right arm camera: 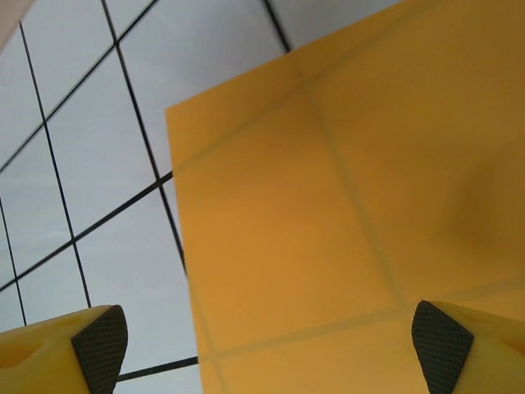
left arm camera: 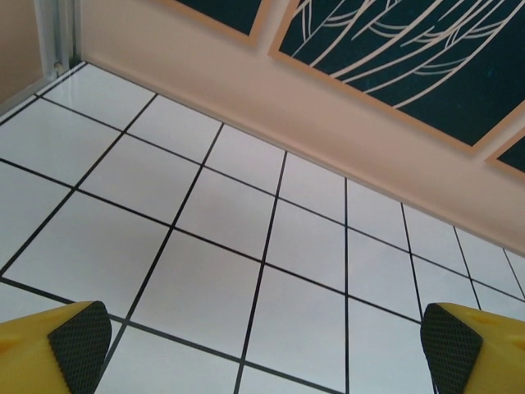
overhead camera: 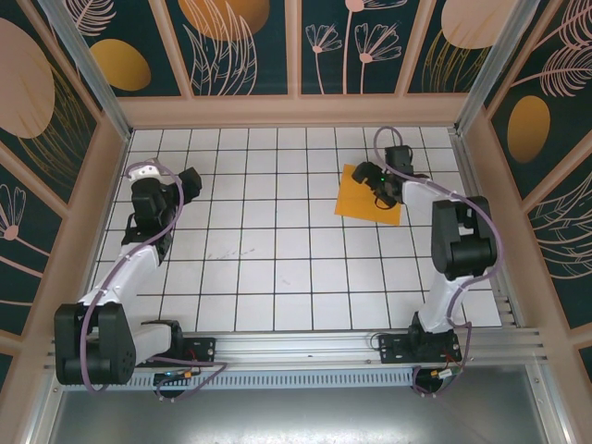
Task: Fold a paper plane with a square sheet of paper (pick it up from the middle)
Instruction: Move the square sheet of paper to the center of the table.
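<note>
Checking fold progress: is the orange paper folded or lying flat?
Flat, unfolded. The square sheet of paper lies spread on the table, no creases; grid lines show through.

This is a robotics lab test cell. A white table (overhead camera: 277, 277) ruled in black grid lines is fenced on 3 sides by dark leaf-patterned wall panels (overhead camera: 351, 46) in pale frames. Along the table's near edge, an aluminium rail (overhead camera: 305, 347) carries 2 cabled robot arms (overhead camera: 139, 250).

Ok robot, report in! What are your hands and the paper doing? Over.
Left gripper open over bare tiles. Right gripper open over the paper, nothing held. Paper flat, unfolded. Nothing in the way.
</note>
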